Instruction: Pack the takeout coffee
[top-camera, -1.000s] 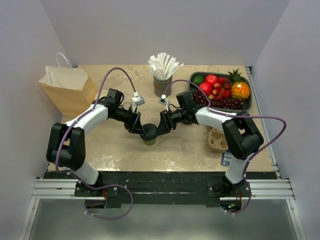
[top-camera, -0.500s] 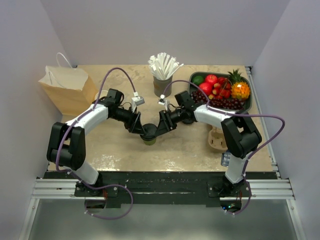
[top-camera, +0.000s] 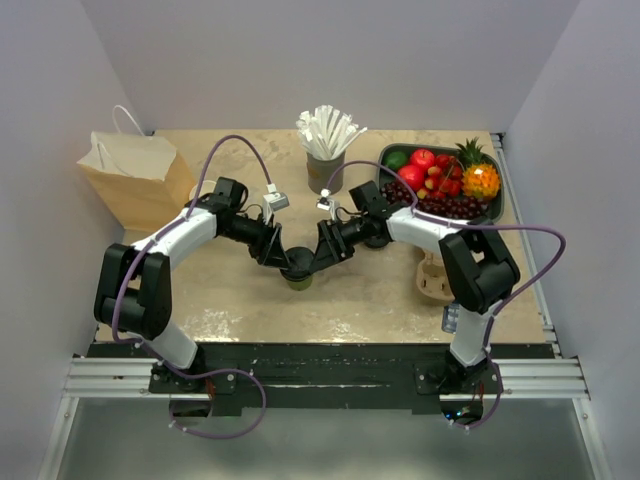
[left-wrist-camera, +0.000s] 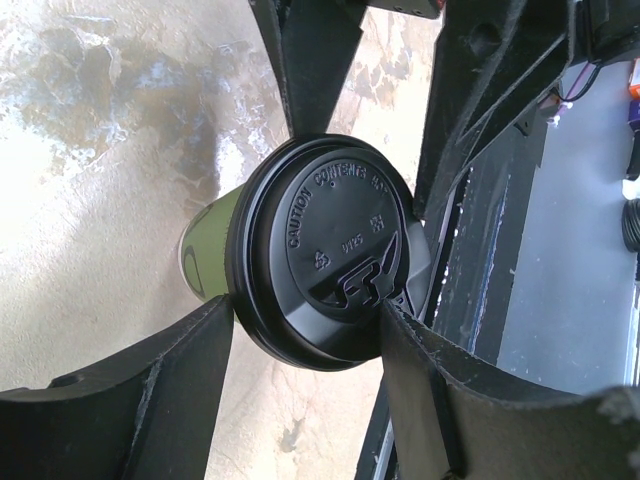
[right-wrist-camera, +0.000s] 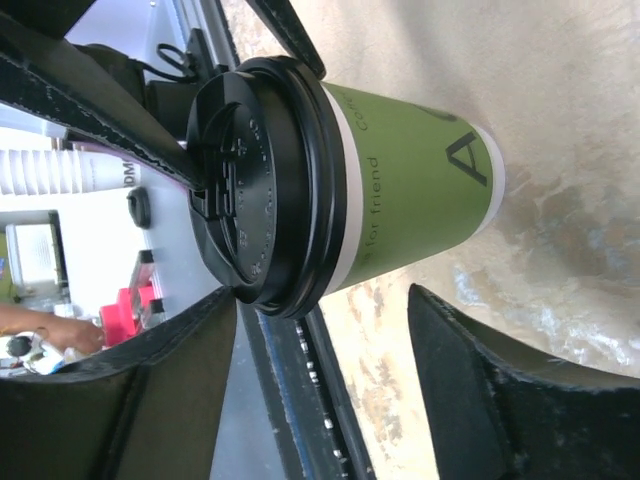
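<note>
The takeout coffee (top-camera: 298, 280), a green cup with a cream band and black lid, stands on the table between both arms. The left wrist view shows its lid (left-wrist-camera: 330, 250) from above. My left gripper (left-wrist-camera: 308, 315) is shut on the lid's rim, with a finger touching each side. My right gripper (right-wrist-camera: 322, 298) is open. One of its fingers (right-wrist-camera: 160, 390) is by the lid and the other beside the green cup wall (right-wrist-camera: 420, 180), neither touching. In the top view both grippers, left (top-camera: 287, 264) and right (top-camera: 310, 264), meet over the cup.
A brown paper bag (top-camera: 135, 180) stands at the back left. A grey cup of white straws (top-camera: 325, 170) is at the back centre. A fruit tray (top-camera: 497, 208) is at the back right, and a cardboard holder (top-camera: 435, 278) sits by the right arm.
The right arm has shifted slightly to the left. Both grippers stay at the cup, and the cup has not moved.
</note>
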